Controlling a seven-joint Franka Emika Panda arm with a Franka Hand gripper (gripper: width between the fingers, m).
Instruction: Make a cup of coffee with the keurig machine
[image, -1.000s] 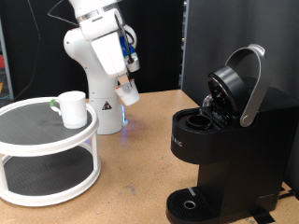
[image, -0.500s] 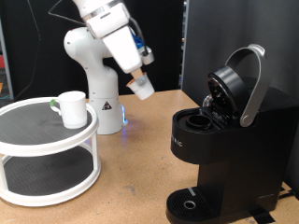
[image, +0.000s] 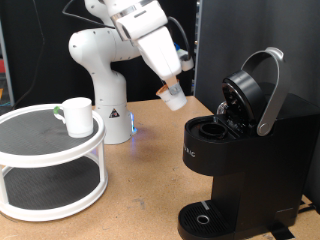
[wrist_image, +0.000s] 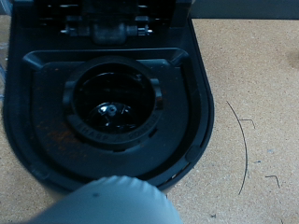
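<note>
My gripper (image: 171, 90) hangs in the air just to the exterior view's left of the black keurig machine (image: 240, 170). It is shut on a small white pod (image: 175, 99) with an orange-brown top. The machine's lid (image: 256, 92) is raised and its round pod chamber (image: 213, 129) is open. In the wrist view the chamber (wrist_image: 112, 103) lies above the pod's blurred white body (wrist_image: 117, 201). The white cup (image: 77, 115) stands on the white round stand (image: 45, 150) at the exterior view's left, far from the gripper.
The stand has two tiers with a dark top surface. The robot's white base (image: 105, 100) stands behind it on the wooden table (image: 140, 180). The machine's round drip tray (image: 203, 217) holds nothing. Black curtains hang behind.
The gripper has swung with the pod from near the robot's base to the exterior view's right, close to the open machine. The cup and the machine have not moved.
</note>
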